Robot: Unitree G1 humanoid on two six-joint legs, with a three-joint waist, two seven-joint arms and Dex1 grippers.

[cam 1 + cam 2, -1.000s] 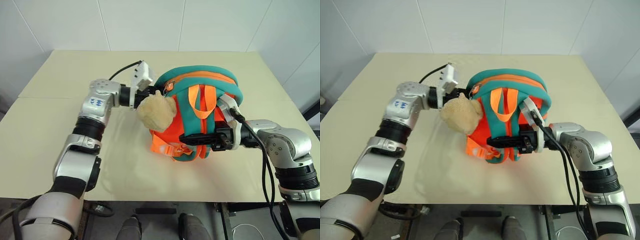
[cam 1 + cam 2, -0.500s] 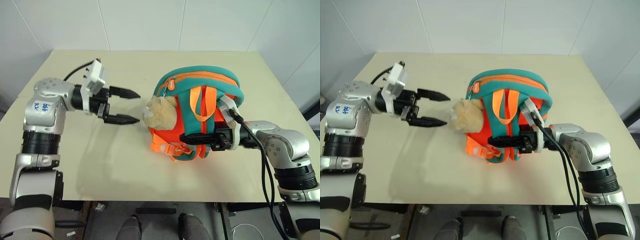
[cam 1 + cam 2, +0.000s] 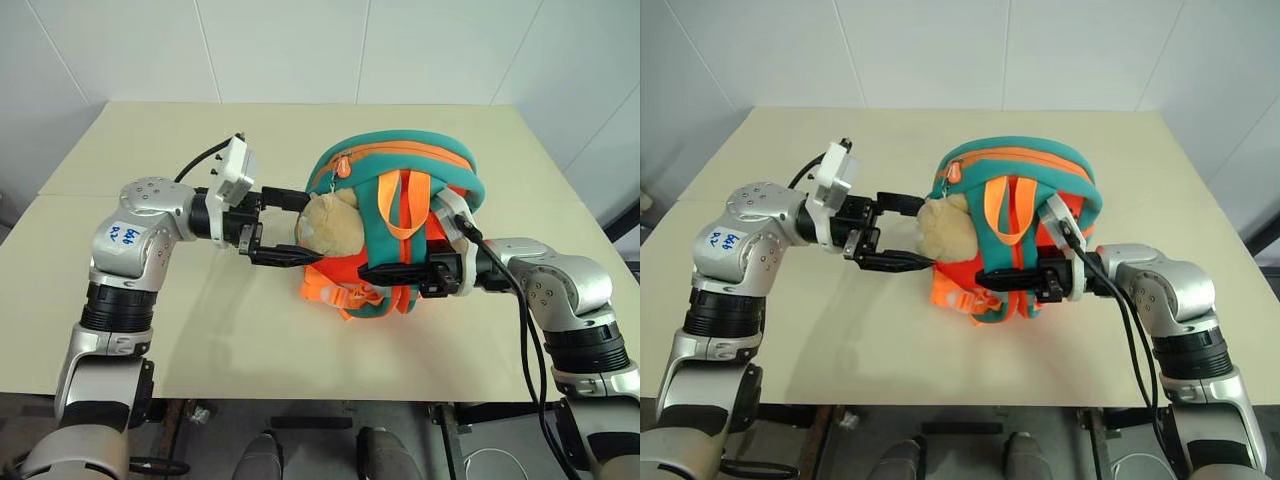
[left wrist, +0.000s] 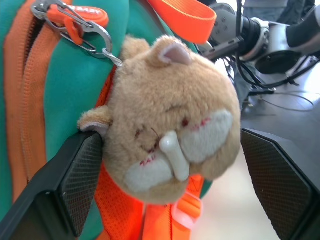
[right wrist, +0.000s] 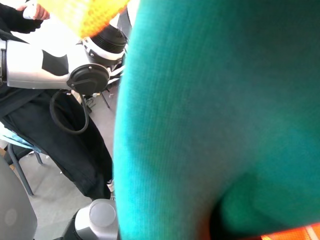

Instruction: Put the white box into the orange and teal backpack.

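- Landmark = orange and teal backpack (image 3: 400,235), standing near the middle of the table (image 3: 150,160), strap side facing the robot.
- White box: can't see it anywhere on the table; prob. inside the pack already, but can't tell from these views.
- Plush toy (image 3: 330,222) hangs off the pack's left flank from a clip (image 4: 82,27) by the zip line.
- Left gripper (image 3: 292,226) comes in level from the pack's left, jaws wide apart, one finger behind the toy, one in front; wrist view shows the pads (image 4: 82,175) flanking the toy's head, one pad touching or nearly touching its cheek, the other apart.
- Right gripper (image 3: 375,272) at the pack's front lower part, shut on a teal strap (image 3: 385,225); looks like it's steadying the pack.
- Step in hand, my read: left gripper closing on the toy itself, to pull the zip by it.
- To do it well: close on the plush, which is clipped to the zip pull, and draw the zip with it.
- Keep the right grip firm so the pack doesn't tip or slide.
- Risk: toy dangles freely, may swing and move away from the jaws; the pack is soft and may fold under a push.
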